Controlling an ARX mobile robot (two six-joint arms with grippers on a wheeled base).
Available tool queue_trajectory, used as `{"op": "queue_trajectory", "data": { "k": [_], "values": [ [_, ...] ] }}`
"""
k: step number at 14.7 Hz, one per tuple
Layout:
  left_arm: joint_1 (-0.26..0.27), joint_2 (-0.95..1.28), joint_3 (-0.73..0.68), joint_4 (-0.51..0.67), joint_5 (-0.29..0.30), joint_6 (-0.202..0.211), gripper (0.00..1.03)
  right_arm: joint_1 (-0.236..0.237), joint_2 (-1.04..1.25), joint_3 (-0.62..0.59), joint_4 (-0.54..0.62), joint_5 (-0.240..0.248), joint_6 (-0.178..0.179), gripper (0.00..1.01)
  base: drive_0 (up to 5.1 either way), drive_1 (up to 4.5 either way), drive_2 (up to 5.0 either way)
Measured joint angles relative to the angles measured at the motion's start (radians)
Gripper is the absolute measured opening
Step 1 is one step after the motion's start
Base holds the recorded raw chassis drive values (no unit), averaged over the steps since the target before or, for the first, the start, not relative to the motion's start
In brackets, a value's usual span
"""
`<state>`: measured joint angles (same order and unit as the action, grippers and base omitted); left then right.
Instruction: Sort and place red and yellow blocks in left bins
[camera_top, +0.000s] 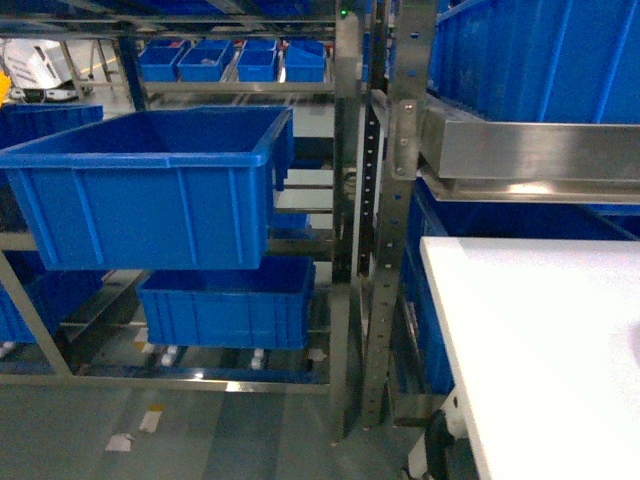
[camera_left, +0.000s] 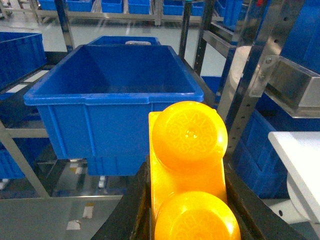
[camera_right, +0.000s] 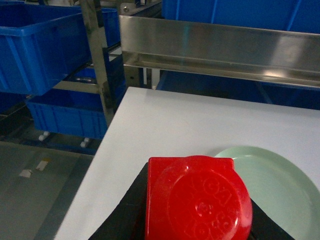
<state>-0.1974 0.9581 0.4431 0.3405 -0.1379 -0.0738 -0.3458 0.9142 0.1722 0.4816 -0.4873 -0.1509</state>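
In the left wrist view an orange-yellow block (camera_left: 186, 150) with two round studs fills the jaws of my left gripper (camera_left: 186, 172), which is shut on it between black fingers (camera_left: 132, 212). It hangs in front of and slightly right of the large blue bin (camera_left: 115, 98), whose inside looks bare. The right wrist view shows a small red block (camera_right: 195, 200) with my right gripper (camera_right: 195, 212) shut on it, low over the white table (camera_right: 175, 125). In the head view the bin (camera_top: 140, 158) stands on the left rack; only a bit of the orange-yellow block shows there, at the upper left edge.
A pale green dish (camera_right: 282, 182) lies on the table just right of the red block. Steel rack uprights (camera_top: 385, 200) stand between bin and table (camera_top: 540, 340). A lower blue crate (camera_top: 225, 300) sits under the bin, small crates (camera_top: 230, 60) behind. A steel rail (camera_right: 220, 45) crosses above the table.
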Motion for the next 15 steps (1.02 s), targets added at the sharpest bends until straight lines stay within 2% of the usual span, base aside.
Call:
{"op": "queue_trajectory", "data": {
  "k": [15],
  "values": [
    [0.0,0.0,0.0,-0.001,0.0,0.0,0.27,0.0,0.0,0.0,-0.002,0.0,0.0,0.27,-5.0,2.43,2.4]
  ]
}}
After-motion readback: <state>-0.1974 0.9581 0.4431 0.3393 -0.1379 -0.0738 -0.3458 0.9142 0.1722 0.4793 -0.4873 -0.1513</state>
